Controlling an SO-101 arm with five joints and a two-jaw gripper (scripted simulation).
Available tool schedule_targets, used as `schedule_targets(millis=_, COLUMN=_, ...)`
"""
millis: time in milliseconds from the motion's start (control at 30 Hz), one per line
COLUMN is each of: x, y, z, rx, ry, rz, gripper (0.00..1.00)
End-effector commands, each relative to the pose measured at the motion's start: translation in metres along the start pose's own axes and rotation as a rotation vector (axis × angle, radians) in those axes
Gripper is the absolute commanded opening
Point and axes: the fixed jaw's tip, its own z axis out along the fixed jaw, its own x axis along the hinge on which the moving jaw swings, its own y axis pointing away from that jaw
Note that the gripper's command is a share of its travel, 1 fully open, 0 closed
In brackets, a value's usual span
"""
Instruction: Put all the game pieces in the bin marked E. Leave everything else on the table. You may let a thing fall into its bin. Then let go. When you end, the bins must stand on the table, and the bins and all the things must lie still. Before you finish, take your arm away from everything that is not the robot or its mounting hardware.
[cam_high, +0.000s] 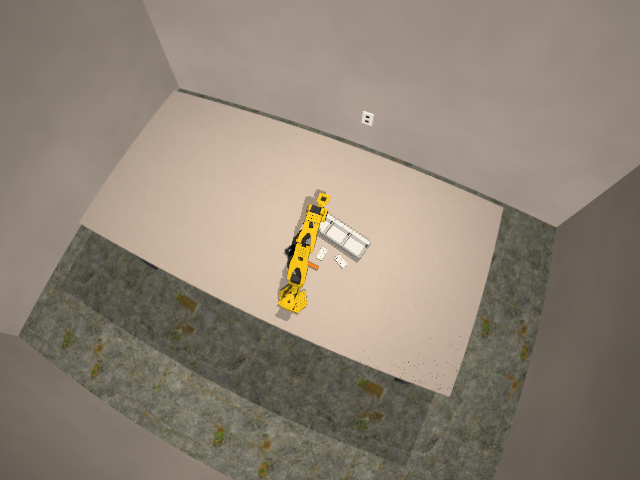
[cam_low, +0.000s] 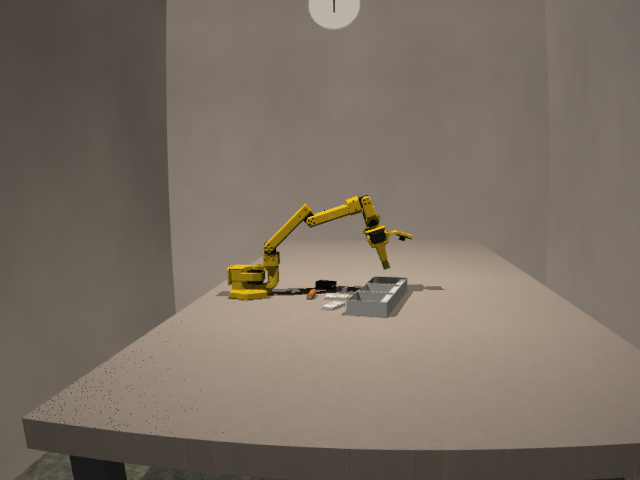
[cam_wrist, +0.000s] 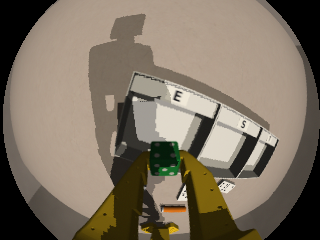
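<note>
My gripper (cam_low: 385, 265) (cam_wrist: 165, 159) is shut on a green die (cam_wrist: 165, 156) with pale pips. It holds the die above the grey-white bin row (cam_high: 338, 246) (cam_low: 368, 308), in the wrist view over the near side of the bin marked E (cam_wrist: 200, 104). No piece shows in the visible part of that bin; its near part is partly hidden by shadow, die and fingers. One white domino (cam_high: 340, 260) (cam_low: 332, 305) (cam_wrist: 227, 186) lies on the table beside the bins. Another white domino (cam_high: 321, 253) (cam_low: 337, 296) lies nearer the arm, partly hidden by a finger in the wrist view.
An orange stick-like thing (cam_high: 313, 266) (cam_low: 311, 293) (cam_wrist: 174, 208) lies between the arm's base and the bins. A black boxy thing (cam_high: 290, 251) (cam_low: 325, 284) is beside the arm. The bin marked S (cam_wrist: 232, 117) adjoins bin E, and a third bin lies beyond S.
</note>
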Motion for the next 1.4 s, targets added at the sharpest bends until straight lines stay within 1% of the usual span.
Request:
schedule_targets(millis=0, x=-0.01, y=0.002, z=-0.012, rx=-0.003, ry=-0.066, rz=0.004, gripper=0.0)
schedule_targets(millis=200, x=-0.008, y=0.002, z=-0.011, rx=-0.003, ry=-0.055, rz=0.004, gripper=0.0)
schedule_targets(millis=400, x=-0.002, y=0.002, z=-0.006, rx=-0.003, ry=-0.011, rz=0.004, gripper=0.0)
schedule_targets(millis=867, x=0.001, y=0.002, z=0.005, rx=-0.003, ry=0.004, rz=0.004, gripper=0.0)
schedule_targets(millis=1367, x=0.001, y=0.002, z=0.007, rx=-0.003, ry=0.005, rz=0.004, gripper=0.0)
